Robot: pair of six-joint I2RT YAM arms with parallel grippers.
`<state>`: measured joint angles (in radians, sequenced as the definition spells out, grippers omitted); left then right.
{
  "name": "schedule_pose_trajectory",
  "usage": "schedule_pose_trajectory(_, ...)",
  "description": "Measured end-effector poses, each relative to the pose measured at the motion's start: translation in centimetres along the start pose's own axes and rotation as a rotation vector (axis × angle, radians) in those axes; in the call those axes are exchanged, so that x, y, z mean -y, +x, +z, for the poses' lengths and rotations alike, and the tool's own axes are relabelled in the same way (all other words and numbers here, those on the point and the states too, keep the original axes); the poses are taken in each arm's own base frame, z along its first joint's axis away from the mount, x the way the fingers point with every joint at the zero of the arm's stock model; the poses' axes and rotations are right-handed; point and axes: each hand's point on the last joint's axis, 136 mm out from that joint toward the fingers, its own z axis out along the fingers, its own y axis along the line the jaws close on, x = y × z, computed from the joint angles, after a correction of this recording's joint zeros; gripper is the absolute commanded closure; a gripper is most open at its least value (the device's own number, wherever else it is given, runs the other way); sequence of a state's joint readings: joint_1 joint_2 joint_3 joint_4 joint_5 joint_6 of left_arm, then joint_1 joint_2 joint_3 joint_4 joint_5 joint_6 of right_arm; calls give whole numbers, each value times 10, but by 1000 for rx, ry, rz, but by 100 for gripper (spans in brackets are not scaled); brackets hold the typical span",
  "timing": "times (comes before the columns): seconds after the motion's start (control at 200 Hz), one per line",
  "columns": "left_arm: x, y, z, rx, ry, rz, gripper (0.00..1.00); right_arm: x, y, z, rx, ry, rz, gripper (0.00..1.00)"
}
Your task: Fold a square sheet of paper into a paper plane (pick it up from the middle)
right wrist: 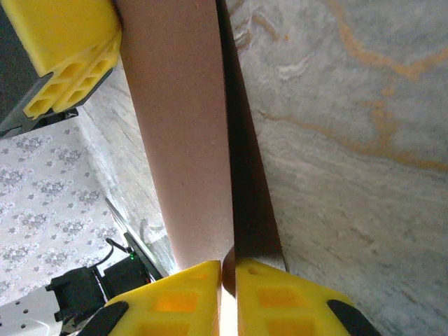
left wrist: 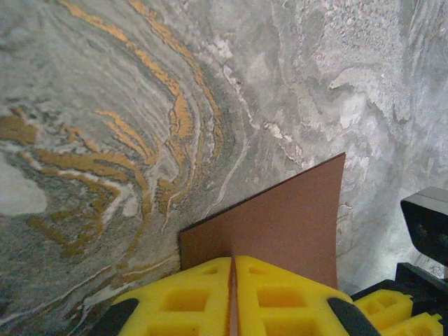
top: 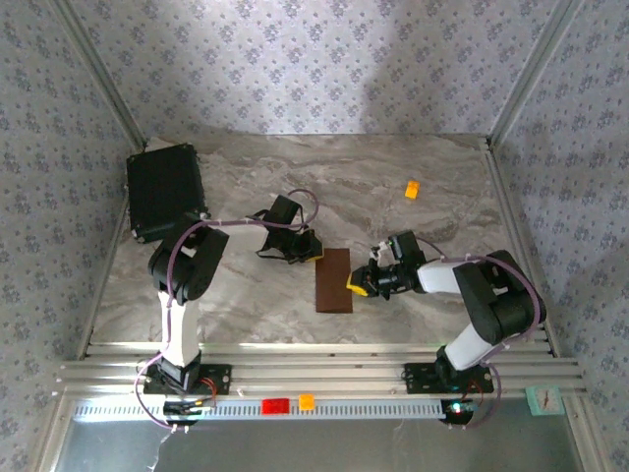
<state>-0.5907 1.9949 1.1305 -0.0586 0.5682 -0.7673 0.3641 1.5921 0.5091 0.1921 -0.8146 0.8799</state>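
Marbled table, right hand hiding part of paper

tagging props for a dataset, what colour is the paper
The paper is plain matte brown with no pattern, which shows best in the left wrist view.

- The square sheet of paper was thin, matte and dark brown. From above it read as a narrow rectangle, seemingly doubled over on itself.
- It lay near the middle of the marbled surface, its long sides running away from the near edge.
- Its far left corner was nipped in the closed left pincer, with one sharp corner free beyond.
- Its right long edge sat in the closed right pincer, the paler upper layer lifted slightly off the shadowed lower one.
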Motion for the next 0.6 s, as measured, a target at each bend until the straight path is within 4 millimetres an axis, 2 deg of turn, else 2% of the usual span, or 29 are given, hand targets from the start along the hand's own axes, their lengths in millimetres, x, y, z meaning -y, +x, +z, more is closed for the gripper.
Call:
schedule_pose_trajectory(0.04, 0, 0, 0, 0, 1, 0, 86, 0, -1, 0, -1, -2, -3, 90)
schedule_pose_trajectory(0.14, 5, 0, -1, -2, 20, 9, 72, 2, -1, 1, -4, 0, -3, 94)
schedule_pose_trajectory(0.395, 17, 0, -12, -1, 21, 73, 48, 6, -3, 4, 19, 31, -10, 97)
schedule_pose_trajectory(0.485, 29, -2, -26, 24, 28, 106, 42, 5, -4, 6, 32, 37, -13, 97)
schedule_pose_trajectory(0.6, 51, -9, -50, 90, 54, 154, 41, 1, -11, 6, 65, 29, -13, 97)
